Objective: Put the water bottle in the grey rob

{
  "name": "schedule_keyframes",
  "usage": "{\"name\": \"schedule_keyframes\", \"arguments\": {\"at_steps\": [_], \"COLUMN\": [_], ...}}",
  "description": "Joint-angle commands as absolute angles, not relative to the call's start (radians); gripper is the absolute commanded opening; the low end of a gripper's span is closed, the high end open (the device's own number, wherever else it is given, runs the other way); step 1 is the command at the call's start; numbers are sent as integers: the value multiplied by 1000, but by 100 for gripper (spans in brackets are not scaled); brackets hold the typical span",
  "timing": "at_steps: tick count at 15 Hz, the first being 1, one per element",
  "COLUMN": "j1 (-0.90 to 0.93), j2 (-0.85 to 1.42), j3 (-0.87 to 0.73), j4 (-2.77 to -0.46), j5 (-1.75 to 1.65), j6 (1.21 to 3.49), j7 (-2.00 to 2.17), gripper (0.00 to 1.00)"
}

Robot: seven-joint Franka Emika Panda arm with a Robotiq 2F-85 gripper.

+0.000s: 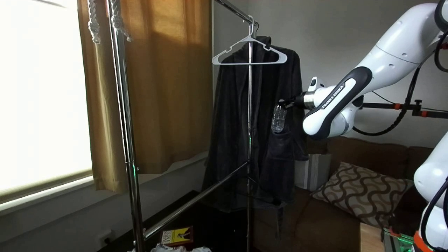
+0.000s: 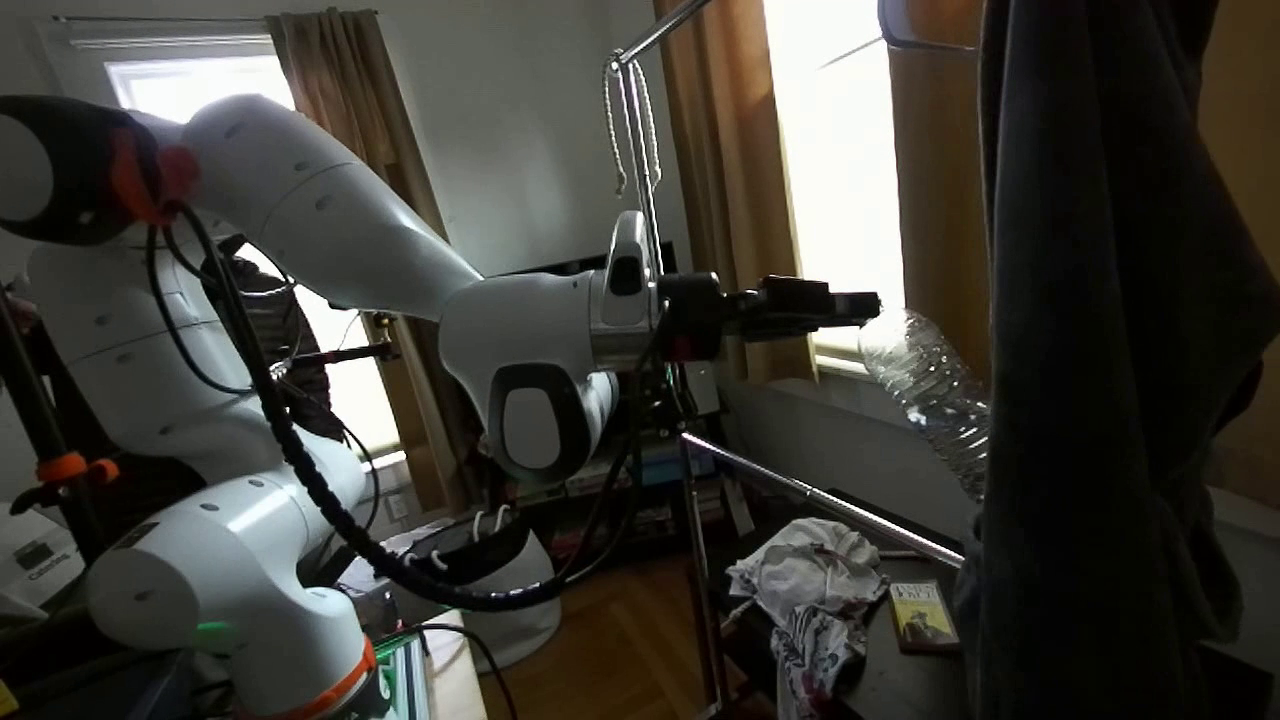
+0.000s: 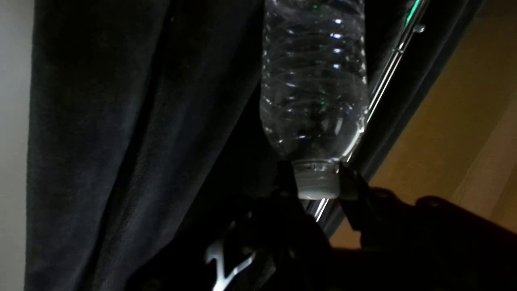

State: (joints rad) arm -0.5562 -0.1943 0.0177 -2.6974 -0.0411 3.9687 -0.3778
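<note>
Jaws grip the cap (image 3: 318,186) of the water bottle (image 1: 279,118); it hangs below them, long axis slanting down toward the grey robe (image 1: 231,105), lower end at the pocket (image 1: 281,147); can't tell if inside. Likely next: lower along that slant.

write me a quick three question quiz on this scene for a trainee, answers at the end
1. Which end of the bottle does the gripper hold?
2. True or false: the bottle slants, its base toward the grey robe.
3. Fill the gap: on the dark surface, the crumpled white cloth lies beside a yellow-covered ____.

Key
1. The end with the white cap.
2. True.
3. Book.
</note>
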Motion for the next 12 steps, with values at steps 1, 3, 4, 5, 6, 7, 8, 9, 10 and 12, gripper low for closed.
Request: {"name": "schedule_keyframes", "arguments": {"at_steps": [1, 3, 4, 5, 6, 7, 8, 9, 10, 12], "j1": [-445, -422, -411, -460, -456, -399, -394, -388, -430, -433], "j2": [-171, -147, -138, -128, -130, -143, -166, -182, -207, -237], "j3": [-69, -81, -92, -42, -46, -104, -110, -116, -73, -63], "j4": [-2679, -2667, -2662, -2655, -2652, -2656, -2671, -2686, -2716, -2762], "j5": [-31, -2, -1, 22, 31, 27, 24, 26, 26, 11], "j6": [3906, 3897, 3896, 3903, 3911, 3921, 3932, 3941, 3945, 4000], "j7": [-435, -503, -516, -539, -548, -548, -550, -565, -598, -688], "gripper": [8, 8, 8, 8, 8, 8, 8, 8, 8, 8]}}
